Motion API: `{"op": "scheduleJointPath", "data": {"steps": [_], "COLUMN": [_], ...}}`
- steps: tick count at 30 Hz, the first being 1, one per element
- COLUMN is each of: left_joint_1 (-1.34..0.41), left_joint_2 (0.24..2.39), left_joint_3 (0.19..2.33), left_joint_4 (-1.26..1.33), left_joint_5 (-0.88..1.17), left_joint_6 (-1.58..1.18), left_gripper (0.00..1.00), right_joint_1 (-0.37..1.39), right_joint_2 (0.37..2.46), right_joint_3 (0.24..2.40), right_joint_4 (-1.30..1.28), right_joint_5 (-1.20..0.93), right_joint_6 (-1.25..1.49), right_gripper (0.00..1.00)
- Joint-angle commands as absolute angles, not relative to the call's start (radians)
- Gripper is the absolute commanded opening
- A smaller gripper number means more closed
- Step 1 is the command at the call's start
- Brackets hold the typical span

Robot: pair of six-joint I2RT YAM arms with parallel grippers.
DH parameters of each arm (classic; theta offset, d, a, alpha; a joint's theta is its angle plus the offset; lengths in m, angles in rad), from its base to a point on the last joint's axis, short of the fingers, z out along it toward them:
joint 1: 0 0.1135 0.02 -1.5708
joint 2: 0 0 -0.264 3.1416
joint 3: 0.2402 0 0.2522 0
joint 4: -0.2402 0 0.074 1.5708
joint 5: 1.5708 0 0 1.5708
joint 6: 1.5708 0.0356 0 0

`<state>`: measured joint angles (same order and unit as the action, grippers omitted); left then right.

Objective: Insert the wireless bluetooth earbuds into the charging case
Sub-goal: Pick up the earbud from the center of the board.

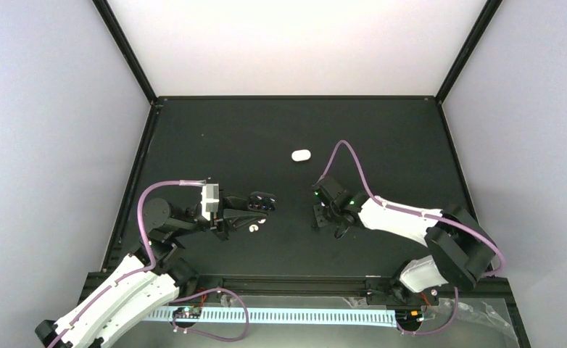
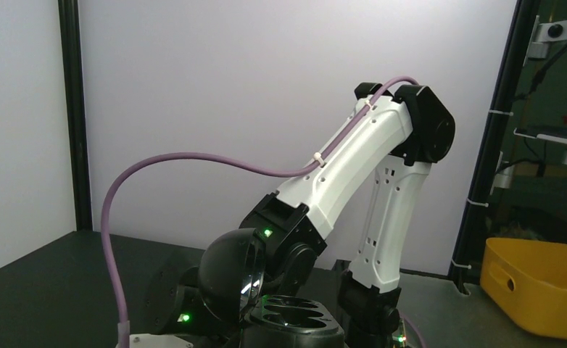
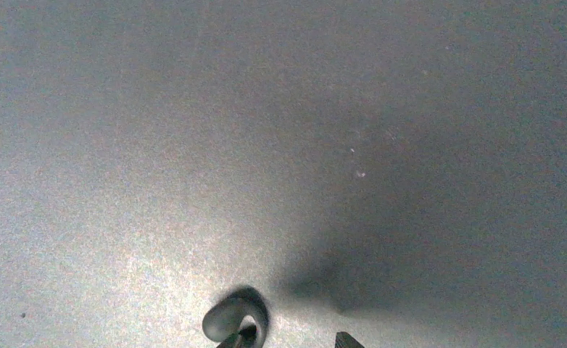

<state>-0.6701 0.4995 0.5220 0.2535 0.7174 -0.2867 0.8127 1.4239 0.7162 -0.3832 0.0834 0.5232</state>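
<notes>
My left gripper [image 1: 238, 210] is shut on a small black case [image 1: 261, 201] with its hinged lid open. In the left wrist view the case [image 2: 295, 313] shows hollow wells and a raised dome lid [image 2: 230, 272]. Two tiny white earbuds lie on the mat just in front of it. A white oval pill-shaped case [image 1: 301, 154] lies shut at mid-table, farther back. My right gripper [image 1: 318, 217] is low over the mat and open. In the right wrist view [image 3: 288, 341] a curved comma-shaped earbud [image 3: 226, 319] lies against its left fingertip [image 3: 231, 341].
The black mat [image 1: 382, 138] is framed by black posts and pale walls. The right arm [image 2: 367, 174] rises in front of the left wrist camera. A yellow bin [image 2: 538, 290] stands off the table at the far right.
</notes>
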Motion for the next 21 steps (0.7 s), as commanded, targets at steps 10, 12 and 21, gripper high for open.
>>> {"op": "scheduleJointPath", "data": {"steps": [10, 12, 21], "left_joint_1": [-0.677, -0.677, -0.679], "left_joint_2": [0.508, 0.508, 0.508], "left_joint_3": [0.555, 0.555, 0.555], "left_joint_4": [0.247, 0.247, 0.247], "left_joint_5": [0.707, 0.707, 0.707], "left_joint_6": [-0.268, -0.268, -0.268], "left_gripper": [0.02, 0.02, 0.02], "right_joint_1": [0.825, 0.836, 0.876], "right_joint_2": [1.498, 1.509, 1.551], "right_joint_3": [0.768, 0.771, 0.781], "right_joint_4": [-0.390, -0.395, -0.401], "right_joint_5": [0.052, 0.056, 0.069], "right_joint_6": [0.442, 0.438, 0.445], "right_gripper": [0.32, 0.32, 0.32]}}
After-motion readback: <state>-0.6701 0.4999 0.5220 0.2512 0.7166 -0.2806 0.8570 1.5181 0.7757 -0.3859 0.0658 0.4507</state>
